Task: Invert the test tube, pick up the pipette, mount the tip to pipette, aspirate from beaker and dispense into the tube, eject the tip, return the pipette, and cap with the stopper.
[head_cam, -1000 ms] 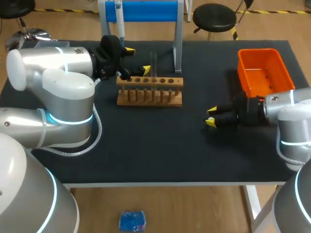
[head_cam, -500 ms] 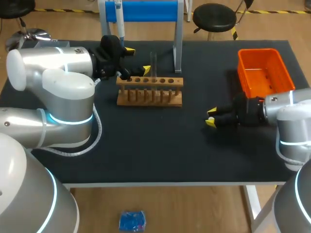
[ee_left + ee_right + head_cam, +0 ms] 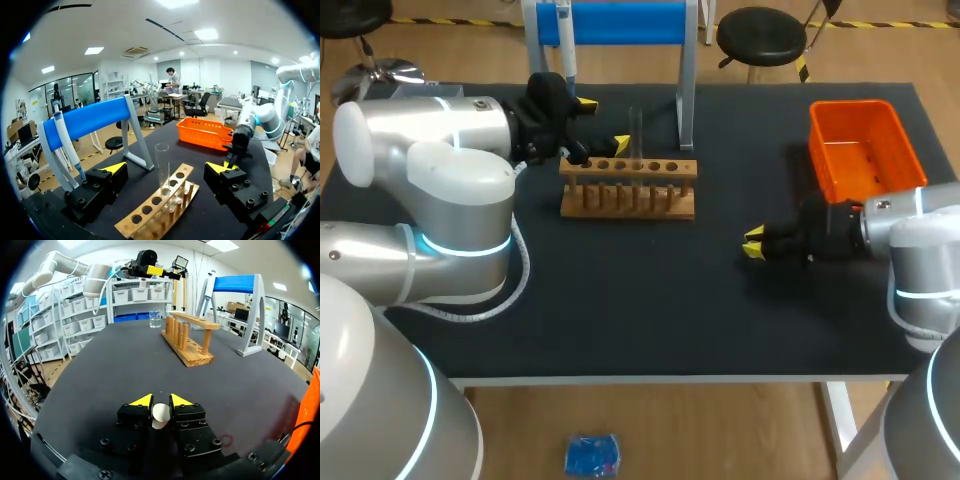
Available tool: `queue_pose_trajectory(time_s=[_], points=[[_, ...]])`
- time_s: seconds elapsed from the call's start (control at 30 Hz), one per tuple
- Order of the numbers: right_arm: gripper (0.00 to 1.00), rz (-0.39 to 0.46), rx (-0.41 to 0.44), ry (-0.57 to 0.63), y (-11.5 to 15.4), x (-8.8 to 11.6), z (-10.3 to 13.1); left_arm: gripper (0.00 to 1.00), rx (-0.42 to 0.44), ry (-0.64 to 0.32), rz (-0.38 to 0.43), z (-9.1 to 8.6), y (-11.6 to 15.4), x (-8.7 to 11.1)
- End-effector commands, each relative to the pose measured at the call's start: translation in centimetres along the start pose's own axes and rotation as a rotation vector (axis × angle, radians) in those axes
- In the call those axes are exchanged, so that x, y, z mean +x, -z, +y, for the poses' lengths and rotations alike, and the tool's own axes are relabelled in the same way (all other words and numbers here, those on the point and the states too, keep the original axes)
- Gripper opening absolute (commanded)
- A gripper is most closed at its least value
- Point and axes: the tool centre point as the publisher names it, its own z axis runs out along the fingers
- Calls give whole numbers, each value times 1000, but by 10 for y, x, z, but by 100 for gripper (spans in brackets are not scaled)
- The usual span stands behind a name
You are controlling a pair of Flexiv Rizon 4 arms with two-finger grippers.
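Note:
A clear test tube point(image 3: 636, 133) stands upright in the wooden rack point(image 3: 628, 188). My left gripper point(image 3: 604, 122) is open beside the rack's back left end; in the left wrist view the test tube point(image 3: 162, 167) rises between its wide-spread fingers point(image 3: 116, 168) without touching either. The pipette point(image 3: 566, 45) hangs on the blue stand point(image 3: 620, 22). Low over the table at the right, my right gripper point(image 3: 753, 243) is shut on a cream stopper point(image 3: 160, 415), pinched between its yellow tips. A small beaker point(image 3: 155, 319) stands far ahead of it, past the rack point(image 3: 187, 337).
An orange bin point(image 3: 865, 148) sits at the back right, just behind my right arm. My left arm's bulky links point(image 3: 430, 190) cover the table's left side. The stand's legs point(image 3: 686, 95) rise right behind the rack.
The right gripper's fingers have come together onto the stopper. The left arm and the tube have not moved.

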Motion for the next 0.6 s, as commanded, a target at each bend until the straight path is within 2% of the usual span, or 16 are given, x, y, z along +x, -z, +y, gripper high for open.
queue_pose_trajectory(time_s=[0.03,0.6], points=[[0,2,2,4,0,7,-3,100,-2,0,4,0,0,-1],[0,0,12,5,0,9,-6,100,-2,0,4,0,0,-1]])
